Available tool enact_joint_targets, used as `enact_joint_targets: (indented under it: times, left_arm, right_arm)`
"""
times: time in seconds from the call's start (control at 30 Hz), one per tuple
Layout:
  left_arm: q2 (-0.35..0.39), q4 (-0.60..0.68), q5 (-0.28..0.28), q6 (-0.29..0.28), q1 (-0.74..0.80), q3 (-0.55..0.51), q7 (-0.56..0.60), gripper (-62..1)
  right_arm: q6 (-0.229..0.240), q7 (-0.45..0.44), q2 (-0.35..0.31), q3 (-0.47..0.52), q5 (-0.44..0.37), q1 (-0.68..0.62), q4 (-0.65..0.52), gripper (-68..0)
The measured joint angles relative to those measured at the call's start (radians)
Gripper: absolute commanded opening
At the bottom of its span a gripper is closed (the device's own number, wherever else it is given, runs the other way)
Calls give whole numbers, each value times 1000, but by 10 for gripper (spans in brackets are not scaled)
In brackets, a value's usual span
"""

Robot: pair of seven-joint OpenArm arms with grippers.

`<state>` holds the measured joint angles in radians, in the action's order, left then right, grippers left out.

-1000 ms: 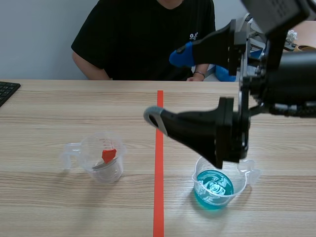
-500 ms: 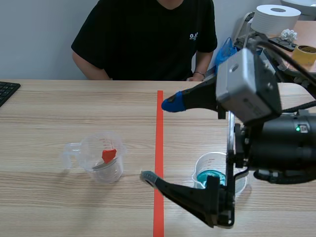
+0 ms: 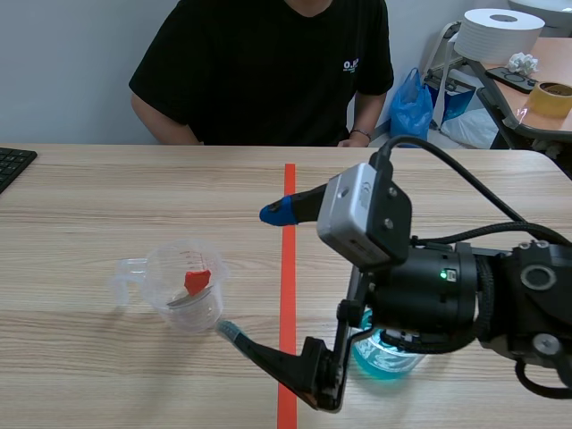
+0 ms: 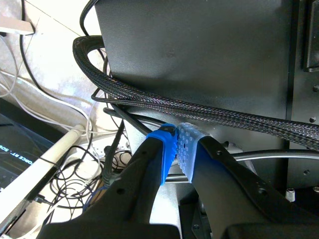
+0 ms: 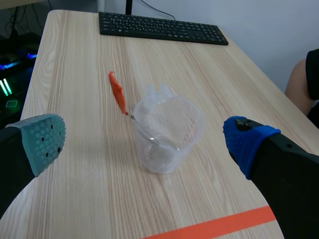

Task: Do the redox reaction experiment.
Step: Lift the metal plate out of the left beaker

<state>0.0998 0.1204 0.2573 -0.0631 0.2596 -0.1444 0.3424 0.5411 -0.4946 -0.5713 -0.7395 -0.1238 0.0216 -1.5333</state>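
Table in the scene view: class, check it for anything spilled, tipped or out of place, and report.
Nothing stands out. The clear cup stands upright with the orange-handled spoon leaning inside it, and the cup of blue liquid is upright too, partly hidden by the right arm. No spill shows on the table.

Right arm dropped from raised in front of the person to low over the tabletop and swung toward the left side. The right tool (image 3: 250,272) has moved from above the blue-liquid cup (image 3: 386,361) across the red line (image 3: 288,259). Its grey-green pad (image 3: 229,332) went from mid-air to just beside the clear cup (image 3: 186,286), and its blue pad (image 3: 277,213) came down from the person's chest to the line. The arm body now hides most of the blue-liquid cup, which was in full view 1 s ago.
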Motion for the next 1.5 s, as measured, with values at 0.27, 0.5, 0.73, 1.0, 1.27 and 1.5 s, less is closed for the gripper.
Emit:
enact_joint_targets:
  times: [0.27, 0.5, 0.73, 1.0, 1.27, 1.5]
  left_arm:
    - [0, 0, 0, 0, 0, 0, 0, -567]
    - [0, 0, 0, 0, 0, 0, 0, -567]
    - [0, 0, 0, 0, 0, 0, 0, -567]
    - [0, 0, 0, 0, 0, 0, 0, -567]
    - [0, 0, 0, 0, 0, 0, 0, -567]
    - [0, 0, 0, 0, 0, 0, 0, -567]
  right_arm:
    - [-3, -6, 97, -30, 45, 108, 103, 4]
    - [-3, 3, 127, -55, 68, 137, 120, -35]
    - [-14, 21, 134, -68, 87, 145, 127, -179]
    - [-19, 21, 134, -68, 87, 145, 127, -294]
    - [-20, 21, 150, -68, 87, 145, 127, -332]
    - [-22, 24, 150, -74, 87, 144, 127, -518]
